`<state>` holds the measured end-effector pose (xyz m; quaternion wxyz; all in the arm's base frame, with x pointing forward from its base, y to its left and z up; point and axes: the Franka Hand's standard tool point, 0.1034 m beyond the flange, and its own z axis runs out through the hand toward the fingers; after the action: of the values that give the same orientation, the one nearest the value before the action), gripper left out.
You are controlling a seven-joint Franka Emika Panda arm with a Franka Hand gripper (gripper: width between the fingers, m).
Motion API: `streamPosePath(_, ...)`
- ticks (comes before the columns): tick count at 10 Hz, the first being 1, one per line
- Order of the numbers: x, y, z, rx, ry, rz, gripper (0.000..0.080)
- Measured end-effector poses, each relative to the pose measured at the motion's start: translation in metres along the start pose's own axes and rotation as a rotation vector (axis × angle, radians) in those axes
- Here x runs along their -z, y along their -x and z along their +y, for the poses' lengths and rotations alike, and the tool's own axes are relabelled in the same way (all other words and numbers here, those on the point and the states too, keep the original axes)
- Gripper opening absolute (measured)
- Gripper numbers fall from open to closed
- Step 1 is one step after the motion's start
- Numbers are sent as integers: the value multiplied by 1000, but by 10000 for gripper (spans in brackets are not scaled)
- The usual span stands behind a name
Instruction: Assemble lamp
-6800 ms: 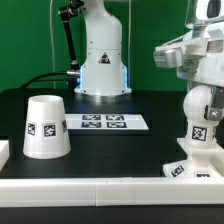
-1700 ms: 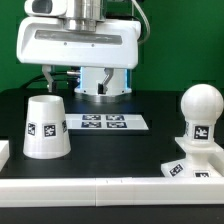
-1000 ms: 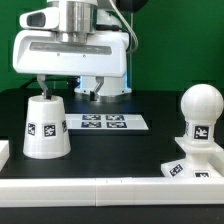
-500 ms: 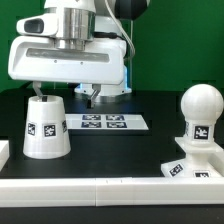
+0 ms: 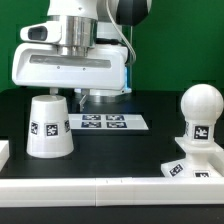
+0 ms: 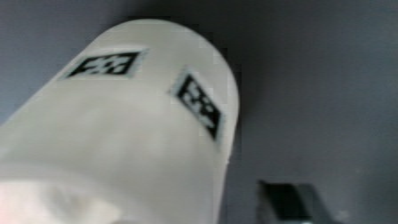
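Observation:
The white tapered shade stands mouth down on the black table at the exterior view's left, with tags on its side. My gripper hangs directly over its top, jaws partly open and closing, fingertips at the rim of the shade's narrow end. I cannot tell whether they touch it. In the wrist view the shade fills most of the picture, and one dark finger shows beside it. The round-headed bulb stands upright on the flat square base at the right.
The marker board lies flat behind the shade, mid-table. A white rail runs along the table's front edge. A small white block sits at the far left. The robot's pedestal is behind my hand.
My hand has moved left and come down, from the bulb at the right to right over the shade. The shade has shifted slightly right.

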<state>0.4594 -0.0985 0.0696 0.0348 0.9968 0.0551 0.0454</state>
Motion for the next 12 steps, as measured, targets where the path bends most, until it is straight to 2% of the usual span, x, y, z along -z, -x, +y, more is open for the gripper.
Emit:
streamPosePath(1, 0, -1, 0, 0, 0, 2, 113)
streamPosePath(2, 0, -1, 0, 0, 0, 2, 42)
streamPosePath(6, 0, -1, 0, 1, 0, 2, 42)
streamPosePath(7, 1, -2, -5, -18, -3, 3, 42)
streamPosePath(9, 5, -20, -39, -96, -43, 8, 43)
streamPosePath(11, 23, -55, -61, -157, -97, 17, 44)
streamPosePath(12, 33, -71, -67, -192, -120, 25, 44)
